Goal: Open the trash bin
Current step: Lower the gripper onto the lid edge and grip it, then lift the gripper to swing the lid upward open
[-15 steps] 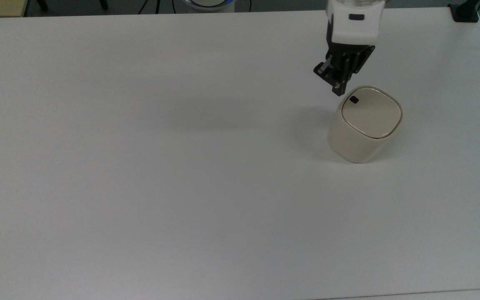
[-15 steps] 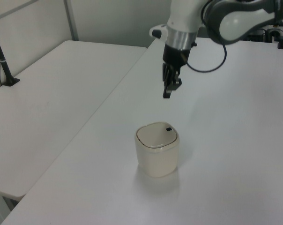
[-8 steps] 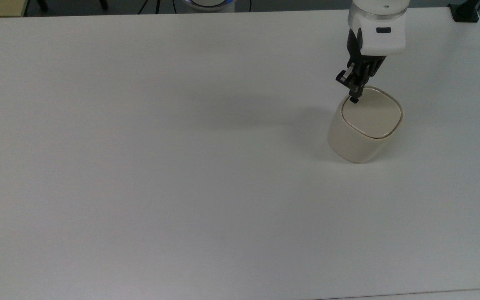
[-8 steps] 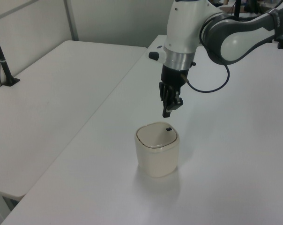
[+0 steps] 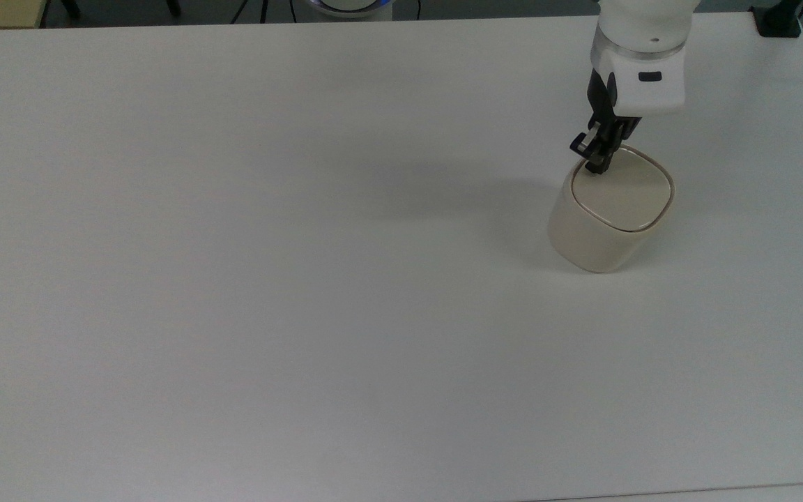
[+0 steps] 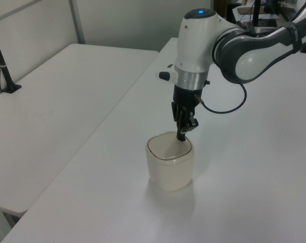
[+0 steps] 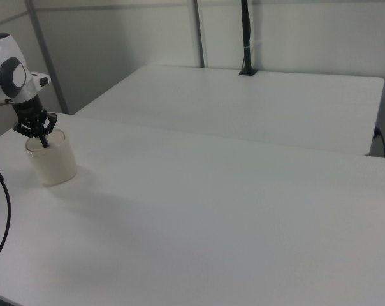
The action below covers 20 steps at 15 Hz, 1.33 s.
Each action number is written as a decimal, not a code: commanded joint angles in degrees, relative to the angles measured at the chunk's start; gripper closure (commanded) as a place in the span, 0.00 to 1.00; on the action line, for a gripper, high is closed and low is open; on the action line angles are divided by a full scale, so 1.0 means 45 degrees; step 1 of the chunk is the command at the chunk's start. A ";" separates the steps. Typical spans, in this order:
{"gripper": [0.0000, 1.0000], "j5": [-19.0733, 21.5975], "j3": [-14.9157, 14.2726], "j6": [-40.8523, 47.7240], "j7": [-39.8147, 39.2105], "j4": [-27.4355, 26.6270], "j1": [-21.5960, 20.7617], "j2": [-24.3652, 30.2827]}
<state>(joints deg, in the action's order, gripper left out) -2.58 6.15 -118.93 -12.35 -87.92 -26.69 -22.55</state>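
Note:
The trash bin (image 5: pixel 607 226) is a small cream tub with rounded corners, standing upright on the white table (image 5: pixel 269 279) at the top view's right. Its flat lid (image 5: pixel 628 194) lies closed. My gripper (image 5: pixel 593 166) points straight down, shut, with its tips at the lid's corner nearest the arm, covering the small black button. In the left view the gripper (image 6: pixel 181 136) meets the far rim of the bin (image 6: pixel 169 169). In the right view the gripper (image 7: pixel 44 143) dips onto the top of the bin (image 7: pixel 53 166).
A second white table (image 6: pixel 56 91) stands alongside, with a black post (image 6: pixel 2 61) clamped to it. A black clamp (image 5: pixel 778 21) sits at the table's far right corner in the top view. A black cable (image 7: pixel 2 210) hangs near the arm.
The gripper has come down and moved over the bin, from hovering beside and above the lid's corner to touching it at the button. The bin has not moved and its lid stays closed.

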 commanded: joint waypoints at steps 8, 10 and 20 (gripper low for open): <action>1.00 0.0065 -0.0175 -0.0446 -0.0322 -0.0112 -0.0220 -0.0321; 1.00 0.0084 -0.0175 -0.0446 -0.0322 -0.0092 -0.0201 -0.0515; 0.98 0.0221 -0.0370 0.2224 0.0242 0.0377 0.1221 0.2118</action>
<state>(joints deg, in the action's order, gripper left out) -2.58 5.20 -116.15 -12.23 -84.68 -24.76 -18.65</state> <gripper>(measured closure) 0.978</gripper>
